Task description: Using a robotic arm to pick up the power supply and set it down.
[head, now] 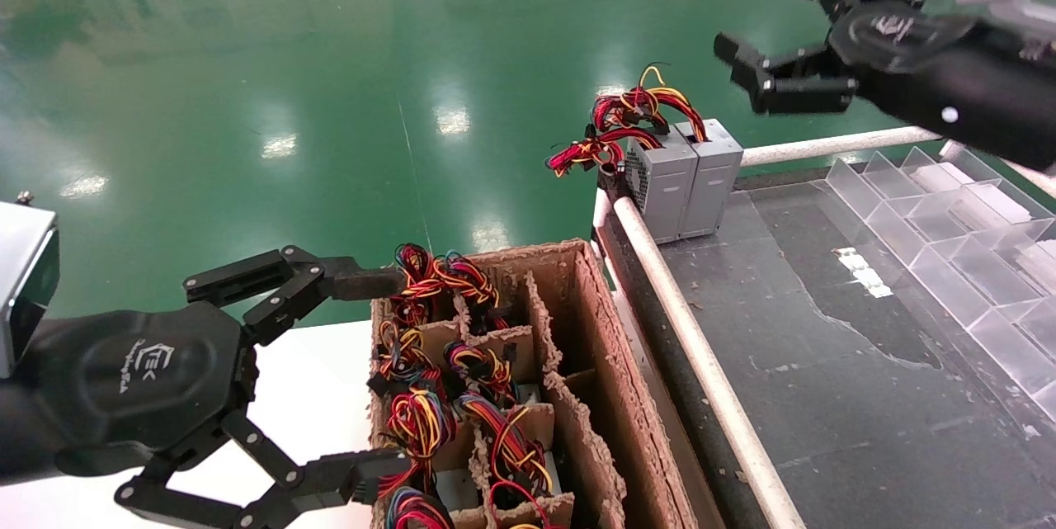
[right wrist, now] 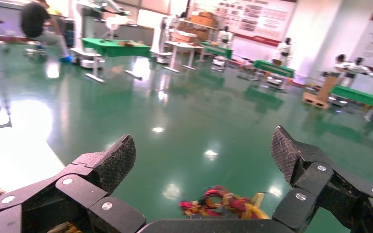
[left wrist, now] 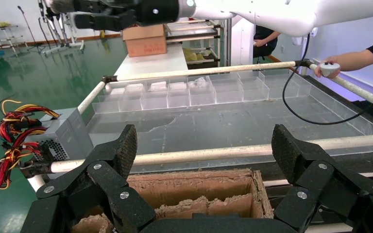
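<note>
Two grey power supplies stand side by side at the bench [head: 825,364] far corner; the power supply [head: 660,182] with the vented side is the left one, beside its twin [head: 711,174]. The right tool [head: 763,34] hangs above them, spread, empty. The left tool [head: 363,380], spread, flanks a cardboard crate [head: 610,397] of wired units.

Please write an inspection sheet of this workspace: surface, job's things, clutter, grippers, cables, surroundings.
Surface: dark grey scuffed table edged by white pipe rails.
Job's things: two grey metal power supply boxes upright, side by side at the table's far corner; more in the divided brown cardboard box.
Clutter: clear plastic compartment tray along the table's right side.
Grippers: left gripper open over the cardboard box; right gripper open, raised above the table, holding nothing.
Cables: red, yellow and black wire bundles on each supply.
Surroundings: glossy green floor; a person's hand holding a controller.
</note>
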